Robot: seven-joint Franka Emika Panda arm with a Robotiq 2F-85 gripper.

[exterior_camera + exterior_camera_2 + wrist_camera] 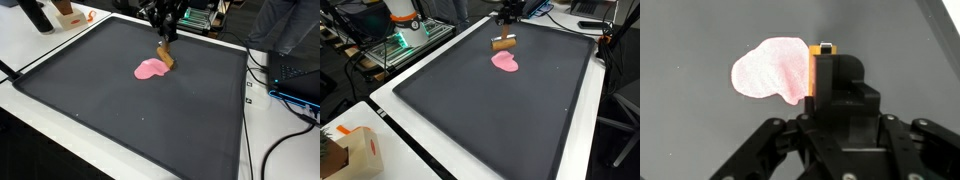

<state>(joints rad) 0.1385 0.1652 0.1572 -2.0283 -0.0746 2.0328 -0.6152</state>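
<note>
A robot arm's gripper (166, 40) hangs over the far part of a large black mat (130, 125) that covers most of a white table (30, 50). Its fingers are drawn close together and clamped on the handle of a small wooden roller (165, 56), which hangs just below them. In an exterior view the roller (503, 43) lies level, with a darker end on one side. Right beside it on the mat is a flat pink patch (150, 69) with an uneven, rounded outline, possibly cloth or putty. The roller sits at the patch's edge, but I cannot tell whether the two touch. In the wrist view the gripper (830, 78) fills the lower half as a black mass, the roller (822, 72) shows as a narrow orange-brown strip with a pale tip, and the pink patch (768, 70) spreads beside it. Off the mat, a cardboard box (355, 150) stands at a near table corner and dark cables (285, 125) trail along one side.
</note>
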